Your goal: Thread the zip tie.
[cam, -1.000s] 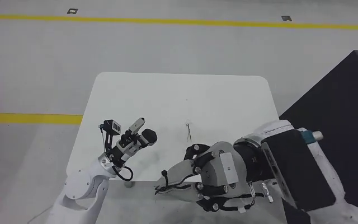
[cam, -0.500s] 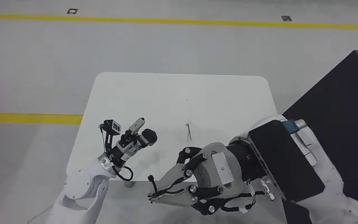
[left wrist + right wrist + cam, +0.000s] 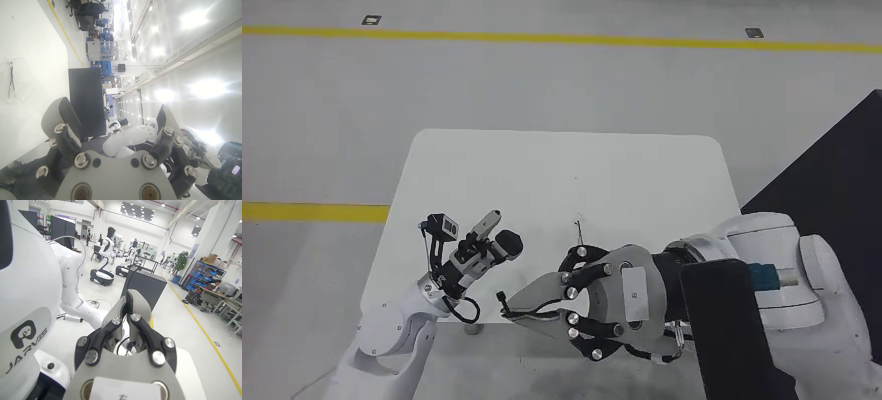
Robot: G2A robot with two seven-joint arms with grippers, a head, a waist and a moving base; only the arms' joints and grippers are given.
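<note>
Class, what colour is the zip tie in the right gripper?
Black. The zip tie shows best in the right wrist view.

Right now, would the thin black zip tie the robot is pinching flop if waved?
Probably springy, not limp: the zip tie rises from the right gripper in an unsupported arc. Likely very light, being so thin.

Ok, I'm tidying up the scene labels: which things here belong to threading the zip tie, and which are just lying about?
For the job: thin black plastic zip tie, pinched in the right gripper; left gripper, fingers open; flat white table.
Lying about: clear plastic bag of thin strands on the table; dark panel beside it.
</note>
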